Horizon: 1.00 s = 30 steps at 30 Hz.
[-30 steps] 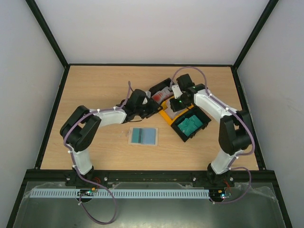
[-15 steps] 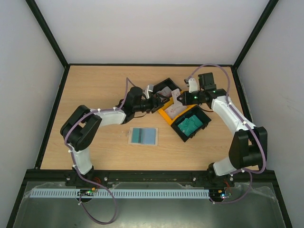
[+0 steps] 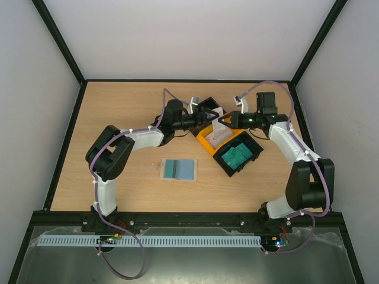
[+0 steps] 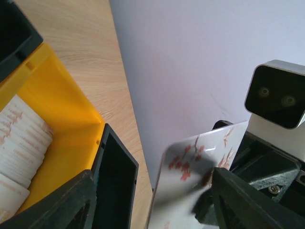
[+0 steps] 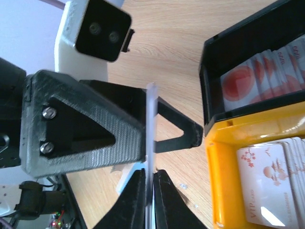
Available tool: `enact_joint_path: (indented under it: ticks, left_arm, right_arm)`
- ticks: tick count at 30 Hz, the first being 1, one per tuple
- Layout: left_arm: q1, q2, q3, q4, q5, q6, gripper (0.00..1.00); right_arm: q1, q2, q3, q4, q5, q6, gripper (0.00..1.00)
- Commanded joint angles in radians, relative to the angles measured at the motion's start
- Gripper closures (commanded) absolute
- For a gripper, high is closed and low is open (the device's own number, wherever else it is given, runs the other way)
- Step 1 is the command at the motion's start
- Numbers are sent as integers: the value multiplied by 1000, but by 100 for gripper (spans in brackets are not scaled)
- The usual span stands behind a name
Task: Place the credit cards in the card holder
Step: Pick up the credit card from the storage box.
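A white credit card with red blossom print (image 4: 190, 176) hangs over the bins, seen edge-on (image 5: 151, 119) in the right wrist view. My right gripper (image 5: 151, 175) is shut on its lower edge. My left gripper (image 4: 151, 195) faces it from the left, open, its fingers (image 4: 248, 200) wide apart either side of the card. From above, both grippers (image 3: 204, 116) (image 3: 225, 121) meet over the orange bin, the card (image 3: 218, 113) between them. The card holder (image 3: 179, 169) lies flat and open on the table in front of the left arm, away from both grippers.
An orange bin (image 3: 207, 141) holds white cards with red print (image 5: 271, 181). A black bin (image 3: 227, 160) in front of it holds teal cards (image 3: 238, 155). Another black bin (image 3: 207, 104) behind holds white cards with red circles (image 5: 257, 76). Wooden table with black rails all round.
My left gripper has opened and moved back and right to the card. The right arm's elbow swung out right, its gripper still on the white card.
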State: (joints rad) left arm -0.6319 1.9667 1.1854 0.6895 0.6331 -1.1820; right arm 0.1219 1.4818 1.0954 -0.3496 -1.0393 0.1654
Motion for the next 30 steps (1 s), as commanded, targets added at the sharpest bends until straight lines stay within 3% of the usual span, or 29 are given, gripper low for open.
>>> enact_joint_path:
  ticks: [1,10,14,19,30]
  left_arm:
    - [9,15,35,27,33,2,39]
    - [16,2,33,81,69,-44,84]
    - [29,-10,23,97,76,-52,97]
    - [51,-46,8,141,95,-83,98]
    - [74,-108,-2,215,125,-135,98]
  right_arm:
    - [-2,-35,-14,49,-109,6,93]
    - [-3,-39,-7,48,-93,16,86]
    - [-10,-48,-8,49,-76,20,68]
    - [-26,-70,-24,73,-64,32,54]
    - [-71,-97,-66,175,-57,124,53]
